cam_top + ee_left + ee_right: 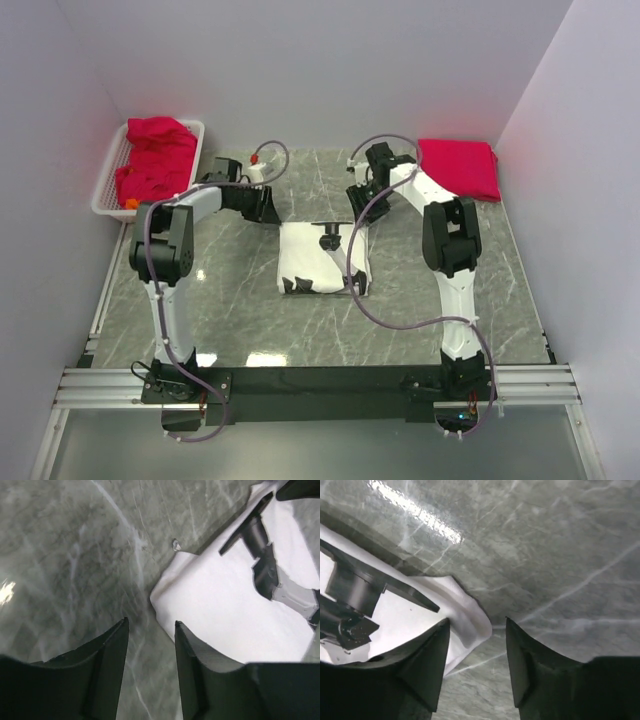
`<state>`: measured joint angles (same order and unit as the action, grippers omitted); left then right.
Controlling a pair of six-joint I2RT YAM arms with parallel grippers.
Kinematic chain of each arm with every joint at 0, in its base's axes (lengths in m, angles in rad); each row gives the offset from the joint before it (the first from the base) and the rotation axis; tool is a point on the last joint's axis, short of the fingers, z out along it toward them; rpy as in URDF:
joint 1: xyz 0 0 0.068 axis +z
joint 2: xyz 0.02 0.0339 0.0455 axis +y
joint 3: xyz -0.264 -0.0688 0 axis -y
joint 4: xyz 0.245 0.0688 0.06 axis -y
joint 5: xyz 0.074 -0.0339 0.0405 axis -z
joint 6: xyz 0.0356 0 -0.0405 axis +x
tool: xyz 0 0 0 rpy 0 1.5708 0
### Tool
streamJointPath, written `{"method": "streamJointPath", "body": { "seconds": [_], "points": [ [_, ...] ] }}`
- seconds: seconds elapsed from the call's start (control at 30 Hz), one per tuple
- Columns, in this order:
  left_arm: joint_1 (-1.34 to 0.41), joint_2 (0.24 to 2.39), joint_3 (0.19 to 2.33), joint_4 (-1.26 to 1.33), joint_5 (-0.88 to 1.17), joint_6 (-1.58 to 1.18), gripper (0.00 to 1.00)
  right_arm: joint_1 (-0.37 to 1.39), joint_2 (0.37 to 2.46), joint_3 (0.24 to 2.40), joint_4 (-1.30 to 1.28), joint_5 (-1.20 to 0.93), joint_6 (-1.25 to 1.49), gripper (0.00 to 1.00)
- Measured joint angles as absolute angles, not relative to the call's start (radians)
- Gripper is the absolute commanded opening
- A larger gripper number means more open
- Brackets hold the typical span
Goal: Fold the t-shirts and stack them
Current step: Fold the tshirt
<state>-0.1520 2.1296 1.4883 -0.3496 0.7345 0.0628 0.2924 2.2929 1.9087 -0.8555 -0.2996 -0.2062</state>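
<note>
A white t-shirt (322, 262) with dark print lies folded into a rectangle in the middle of the marble table. My left gripper (262, 207) hovers off its far left corner. In the left wrist view that gripper (151, 622) is open over bare marble, with the shirt's corner (220, 615) just to the right of its fingers. My right gripper (358, 203) is at the far right corner. It (477, 621) is open too, and the rounded shirt corner (465, 612) lies loose by its left finger. A folded red t-shirt (458, 167) lies at the back right.
A white slatted basket (108, 175) at the back left holds crumpled red t-shirts (155, 160). Walls close in the table on the left, back and right. Grey marble (230, 320) shows around the white shirt.
</note>
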Motion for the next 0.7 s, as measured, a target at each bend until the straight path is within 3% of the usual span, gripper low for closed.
{"method": "streamJointPath", "body": {
  "seconds": [0.2, 0.37, 0.47, 0.7],
  "points": [
    [-0.102, 1.946, 1.420, -0.300, 0.804, -0.023, 0.37, 0.268, 2.115, 1.761, -0.777, -0.413, -0.141, 0.60],
    [-0.153, 1.880, 1.377, -0.182, 0.915, -0.212, 0.26, 0.271, 1.919, 1.579, -0.624, -0.698, 0.010, 0.46],
    [-0.216, 1.900, 1.283, -0.080, 0.937, -0.347, 0.19, 0.286, 1.942, 1.522, -0.540, -0.817, 0.085, 0.39],
    [-0.249, 2.116, 1.230, 0.064, 0.937, -0.536, 0.10, 0.281, 2.184, 1.497, -0.430, -0.910, 0.178, 0.37]
  ]
}}
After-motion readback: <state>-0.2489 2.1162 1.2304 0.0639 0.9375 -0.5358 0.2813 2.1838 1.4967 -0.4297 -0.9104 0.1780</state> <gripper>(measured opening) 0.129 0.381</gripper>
